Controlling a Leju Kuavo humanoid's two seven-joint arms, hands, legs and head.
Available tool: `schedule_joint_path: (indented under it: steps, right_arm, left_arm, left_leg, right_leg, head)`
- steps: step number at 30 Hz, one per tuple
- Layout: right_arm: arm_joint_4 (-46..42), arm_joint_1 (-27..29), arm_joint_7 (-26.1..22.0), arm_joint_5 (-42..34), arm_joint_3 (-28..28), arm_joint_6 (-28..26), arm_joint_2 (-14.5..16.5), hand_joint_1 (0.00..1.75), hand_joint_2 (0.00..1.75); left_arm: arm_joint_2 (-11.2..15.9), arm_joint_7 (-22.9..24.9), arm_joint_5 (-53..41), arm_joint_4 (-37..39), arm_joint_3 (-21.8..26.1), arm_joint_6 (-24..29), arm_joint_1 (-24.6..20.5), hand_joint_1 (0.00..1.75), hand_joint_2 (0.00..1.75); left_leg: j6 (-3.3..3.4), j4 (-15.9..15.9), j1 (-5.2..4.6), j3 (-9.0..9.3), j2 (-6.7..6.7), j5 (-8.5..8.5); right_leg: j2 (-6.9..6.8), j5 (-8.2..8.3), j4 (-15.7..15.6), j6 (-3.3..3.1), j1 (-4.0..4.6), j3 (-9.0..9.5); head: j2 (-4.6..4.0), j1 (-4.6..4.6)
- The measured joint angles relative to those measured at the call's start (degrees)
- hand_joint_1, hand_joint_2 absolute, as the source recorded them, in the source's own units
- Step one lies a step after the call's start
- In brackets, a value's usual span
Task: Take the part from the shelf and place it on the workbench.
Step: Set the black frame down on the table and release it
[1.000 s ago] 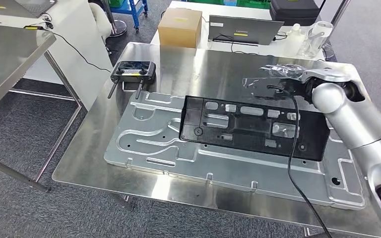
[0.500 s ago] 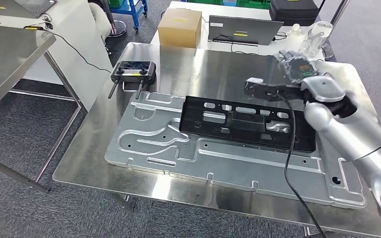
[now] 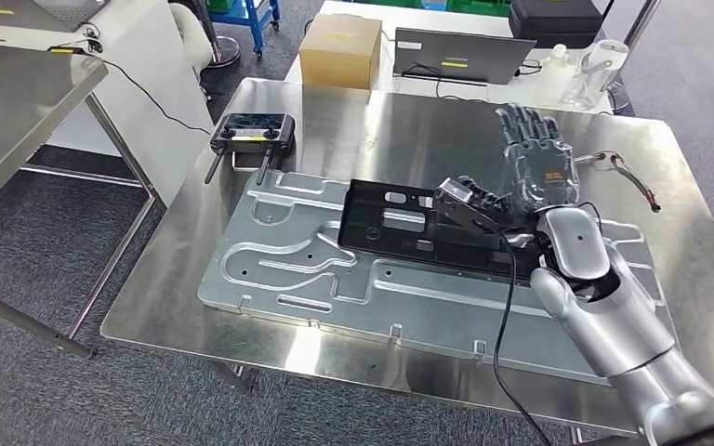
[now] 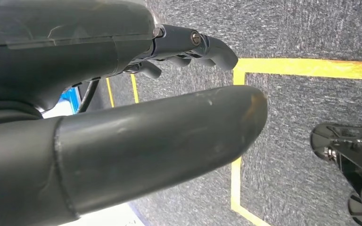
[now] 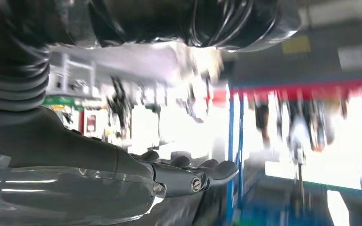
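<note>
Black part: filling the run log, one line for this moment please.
black part lying on metal plate | right robot hand raised, open, empty | left robot hand hanging over floor, empty

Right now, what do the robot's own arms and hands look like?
The right arm is smooth silver with rounded segments and a dark band at the wrist; a black cable runs along it. The right hand is dark grey with segmented fingers. The left hand shows a thick grey thumb, darker fingers and a glossy cover.

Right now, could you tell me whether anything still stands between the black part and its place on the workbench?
Nothing visible does: the black part already lies on the metal plate on the workbench, with the right hand open above it.
</note>
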Motion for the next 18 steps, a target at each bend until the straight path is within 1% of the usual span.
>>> schedule_joint_path:
  steps: [2,6,7,9,10,11,13,14,15,16,17,18]
  right_arm:
    - [-3.70,2.76,-1.97,0.63,-3.40,-2.46,0.59,0.00,0.00]
    - [-9.77,6.18,-4.55,0.45,-8.95,-3.20,1.34,0.00,0.00]
    - [-10.86,6.56,-4.88,0.56,-9.80,-3.20,1.40,0.00,0.00]
    - [-12.61,7.11,-5.37,0.91,-11.00,-3.19,1.44,0.00,0.00]
    - [-13.21,7.26,-5.50,1.07,-11.35,-3.19,1.44,0.00,0.00]
    - [-13.61,7.43,-5.59,1.21,-11.59,-3.19,1.44,0.00,0.00]
    - [-14.10,7.96,-5.62,1.37,-11.83,-3.18,1.45,0.00,0.00]
    - [-14.23,8.32,-5.62,1.40,-11.94,-3.18,1.46,0.00,0.00]
    - [-14.31,8.65,-5.62,1.42,-12.07,-3.18,1.49,0.00,0.00]
    - [-14.38,8.87,-5.62,1.42,-12.20,-3.18,1.51,0.00,0.00]
    - [-14.50,8.97,-5.62,1.42,-12.33,-3.18,1.54,0.00,0.00]
    - [-14.66,9.00,-5.63,1.42,-12.44,-3.18,1.56,0.00,0.00]
  left_arm:
    - [-0.12,-0.08,-0.42,0.00,-0.07,0.14,0.04,0.00,0.00]
    - [-0.21,0.02,-0.99,0.00,-0.22,0.14,0.08,0.00,0.00]
    - [-0.21,0.12,-1.08,0.00,-0.24,0.14,0.09,0.00,0.00]
    - [-0.24,0.30,-1.22,0.00,-0.28,0.11,0.04,0.00,0.00]
    - [-0.27,0.34,-1.28,0.00,-0.29,0.10,0.01,0.00,0.00]
    - [-0.31,0.39,-1.31,0.00,-0.32,0.09,-0.02,0.00,0.00]
    - [-0.37,0.44,-1.33,0.00,-0.38,0.06,-0.01,0.00,0.00]
    - [-0.39,0.46,-1.34,0.00,-0.40,0.05,0.00,0.00,0.00]
    - [-0.43,0.48,-1.34,0.00,-0.43,0.03,0.00,0.00,0.00]
    - [-0.49,0.49,-1.34,0.00,-0.44,0.02,-0.01,0.00,0.00]
    - [-0.54,0.50,-1.34,0.00,-0.46,0.01,-0.02,0.00,0.00]
    - [-0.57,0.50,-1.34,0.00,-0.47,0.00,-0.03,0.00,0.00]
  left_leg:
    - [0.08,0.10,-0.09,-0.03,0.00,-0.07]
    - [0.56,0.41,-0.41,-0.19,0.02,-0.19]
    - [0.74,0.37,-0.46,-0.23,0.02,0.04]
    - [1.32,-0.66,-0.16,0.06,0.13,1.16]
    - [1.64,-1.24,0.01,0.16,0.23,1.81]
    - [1.88,-1.76,0.19,0.21,0.34,2.28]
    - [2.10,-1.75,0.15,-0.22,0.46,2.57]
    - [2.11,-1.56,0.15,-0.45,0.47,2.57]
    - [2.05,-1.30,0.17,-0.66,0.45,2.52]
    - [1.93,-0.99,0.22,-0.83,0.43,2.41]
    - [1.71,-0.61,0.29,-0.95,0.39,2.21]
    - [1.36,-0.15,0.35,-1.15,0.35,1.89]
  right_leg:
    - [0.00,0.02,-0.07,0.05,-0.07,0.00]
    - [0.02,0.26,-0.32,0.43,-0.29,-0.01]
    - [0.05,0.49,-0.50,0.66,-0.33,0.04]
    - [0.08,0.48,-0.63,1.18,-0.33,-0.01]
    - [0.07,-0.30,0.24,1.35,-0.30,-0.43]
    - [0.05,-1.83,2.37,1.45,-0.29,-1.37]
    - [0.02,-5.50,9.38,1.64,-0.39,-4.43]
    - [0.02,-6.50,12.57,1.78,-0.48,-5.82]
    - [0.00,-6.34,14.02,1.94,-0.63,-6.44]
    - [-0.03,-5.11,13.40,2.09,-0.81,-6.08]
    - [-0.09,-3.20,10.93,2.22,-1.01,-4.83]
    - [-0.14,-1.63,7.57,2.32,-1.17,-3.11]
  head:
    - [0.01,0.00]
    - [0.01,0.00]
    - [0.01,-0.01]
    - [0.01,-0.01]
    - [0.01,-0.01]
    - [0.00,0.00]
    - [0.01,0.00]
    - [0.00,0.00]
    - [0.01,0.00]
    - [0.01,0.00]
    - [0.00,0.00]
    - [0.00,0.00]
